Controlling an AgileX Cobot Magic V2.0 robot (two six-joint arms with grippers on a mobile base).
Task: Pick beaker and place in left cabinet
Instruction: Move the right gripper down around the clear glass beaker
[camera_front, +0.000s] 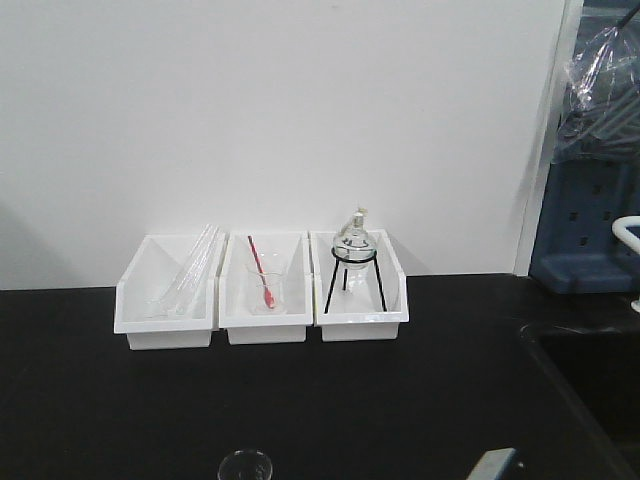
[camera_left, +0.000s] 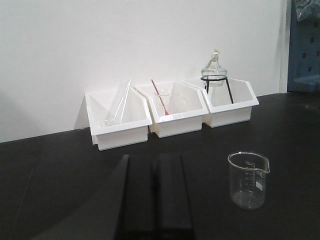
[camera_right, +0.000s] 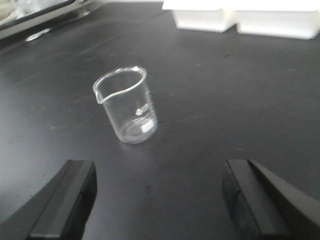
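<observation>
Bins line the far wall (camera_front: 300, 100), three white ones side by side and touching on a black table (camera_front: 400, 400). The left bin (camera_front: 165, 325) holds long glass tubes (camera_front: 195, 265) leaning on its back edge. The middle bin (camera_front: 265, 328) holds a clear beaker with a red rod (camera_front: 267, 290) slanting out of it. The right bin (camera_front: 363, 325) holds a round flask (camera_front: 353, 238) perched on a black tripod (camera_front: 380, 290).

The beaker (camera_right: 127, 107) of the task stands upright and alone on the near part of the table, well apart from the bins, spout turned to one side and faint print on its wall. From the front only its rim shows at the bottom edge.

The right gripper (camera_right: 160, 200) sits low over the table with its fingers (camera_right: 70, 200) spread wide apart. The beaker stands just beyond them, touching neither and closer to the finger on the left side of the right wrist view. Only bare black tabletop lies between.

The left gripper (camera_left: 157, 200) has its two dark fingers drawn together with barely a seam showing, holding nothing. In its own view the beaker stands to its right, clear of it.

At the far right a blue-grey cabinet (camera_front: 590, 215) with slots in its back rises beyond the table edge, a crumpled plastic bag (camera_front: 605, 70) up in its top part. Near it, the table drops into a dark recess (camera_front: 590, 370) that I cannot make out.
</observation>
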